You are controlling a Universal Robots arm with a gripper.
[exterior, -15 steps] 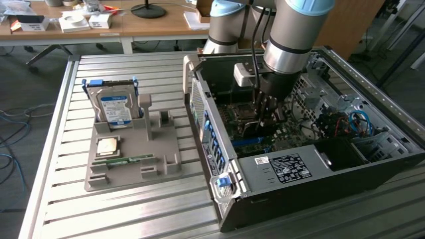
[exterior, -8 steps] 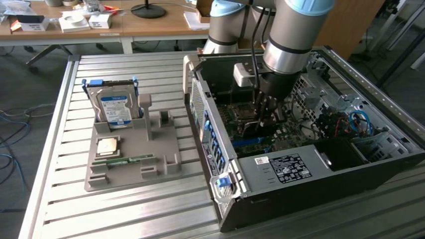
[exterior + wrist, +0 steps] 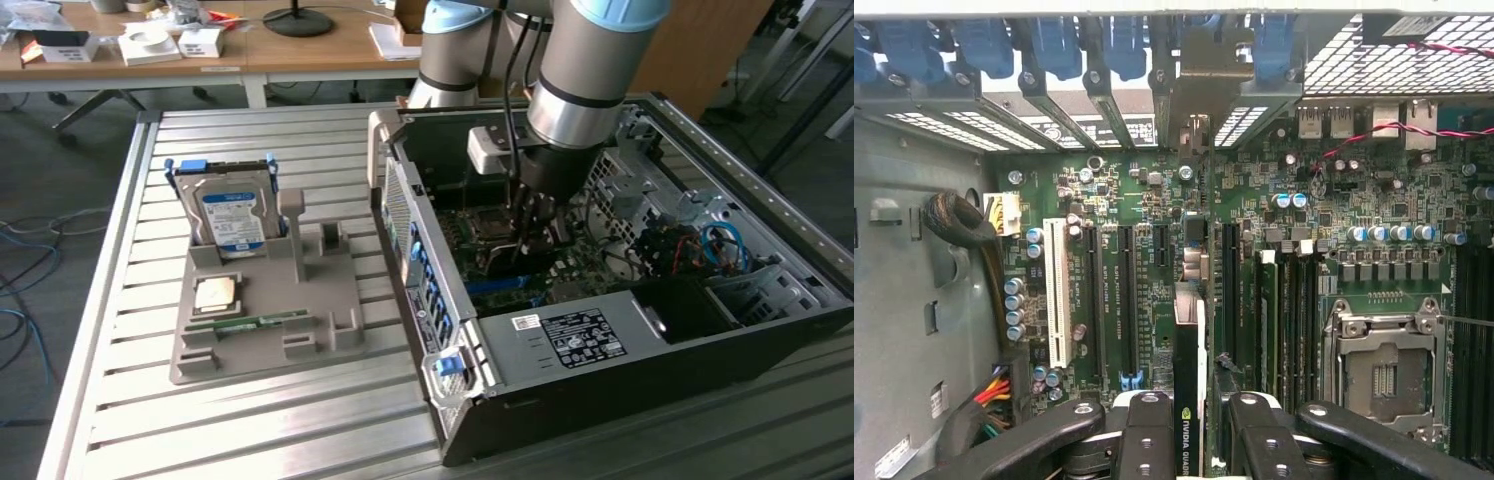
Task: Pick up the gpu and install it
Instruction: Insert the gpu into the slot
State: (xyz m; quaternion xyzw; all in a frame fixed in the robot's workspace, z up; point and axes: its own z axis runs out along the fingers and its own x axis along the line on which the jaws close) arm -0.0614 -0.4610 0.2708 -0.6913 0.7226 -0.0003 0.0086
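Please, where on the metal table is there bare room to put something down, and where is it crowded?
The slatted table is bare in front of the grey parts holder and along its outer edge. Between holder and open computer case only a narrow strip is free. Inside the case it is crowded: the gripper holds the gpu over the motherboard.

Green motherboard (image 3: 1154, 250), black gpu (image 3: 1189, 400), white slot (image 3: 1057, 290), blue-labelled hard drive (image 3: 230, 222)
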